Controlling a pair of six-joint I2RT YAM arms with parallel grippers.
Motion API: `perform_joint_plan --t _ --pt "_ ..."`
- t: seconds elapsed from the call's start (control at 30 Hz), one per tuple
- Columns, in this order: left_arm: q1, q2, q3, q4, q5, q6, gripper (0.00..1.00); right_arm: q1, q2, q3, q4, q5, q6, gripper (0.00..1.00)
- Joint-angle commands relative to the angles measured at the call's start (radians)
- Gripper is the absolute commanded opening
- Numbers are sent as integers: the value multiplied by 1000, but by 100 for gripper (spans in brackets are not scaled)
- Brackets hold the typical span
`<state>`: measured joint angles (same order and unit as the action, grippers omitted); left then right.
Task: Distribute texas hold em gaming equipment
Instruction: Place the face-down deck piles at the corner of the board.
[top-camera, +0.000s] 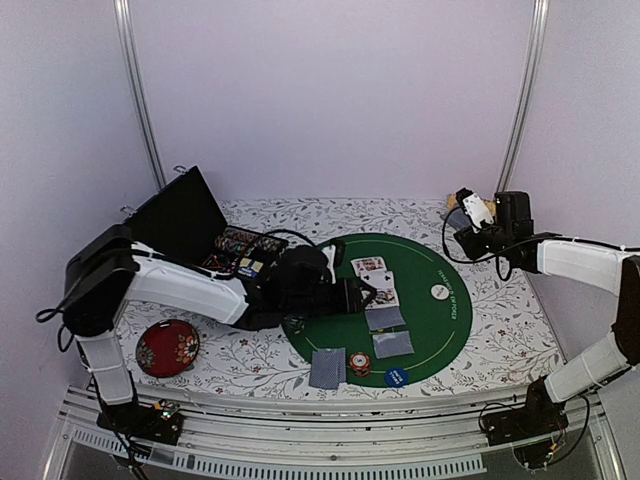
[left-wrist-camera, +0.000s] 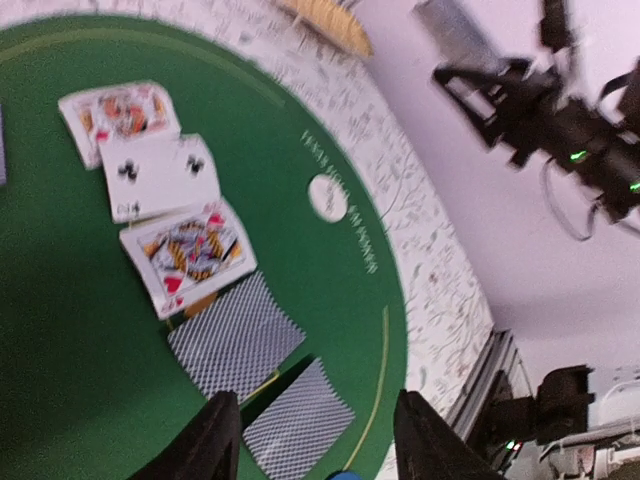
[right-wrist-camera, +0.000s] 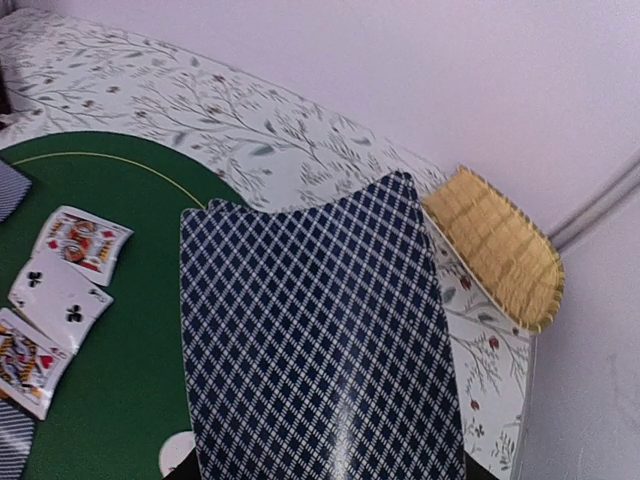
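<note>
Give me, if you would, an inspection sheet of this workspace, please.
Surface: floral tablecloth under a round green mat.
Job's things: three face-up cards and two face-down cards in a row; another face-down card, chip stack, blue disc, white disc.
Clutter: open black case, red floral dish, woven piece.
Grippers: left gripper open, empty; right gripper shut on a held card.
Cables: black loop beside the right gripper.
Surroundings: pale walls, metal poles.

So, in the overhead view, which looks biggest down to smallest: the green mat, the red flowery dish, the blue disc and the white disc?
1. green mat
2. red flowery dish
3. blue disc and white disc: both tiny and near alike, so I won't rank them.
</note>
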<state>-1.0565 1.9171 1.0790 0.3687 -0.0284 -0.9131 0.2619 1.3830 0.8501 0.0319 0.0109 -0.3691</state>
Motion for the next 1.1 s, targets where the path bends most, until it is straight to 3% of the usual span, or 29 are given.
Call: perform_joint_plan --t 0.0,0.4,0.9,1.0,1.07 --pt "45 -155 -10 30 -98 275 58 -103 69 -31 30 5 65 45" --pt "341 -507 -197 -26 -90 435 66 -330 151 -106 16 -78 67 46" --pt "523 -688 -313 -49 -116 486 68 -359 373 -27 -146 -90 16 47" --pt "552 -713 -318 -54 -127 497 69 -359 387 -24 -171 -98 11 51" --pt "570 -726 -320 -61 -129 503 69 -358 392 -13 -200 -105 12 65"
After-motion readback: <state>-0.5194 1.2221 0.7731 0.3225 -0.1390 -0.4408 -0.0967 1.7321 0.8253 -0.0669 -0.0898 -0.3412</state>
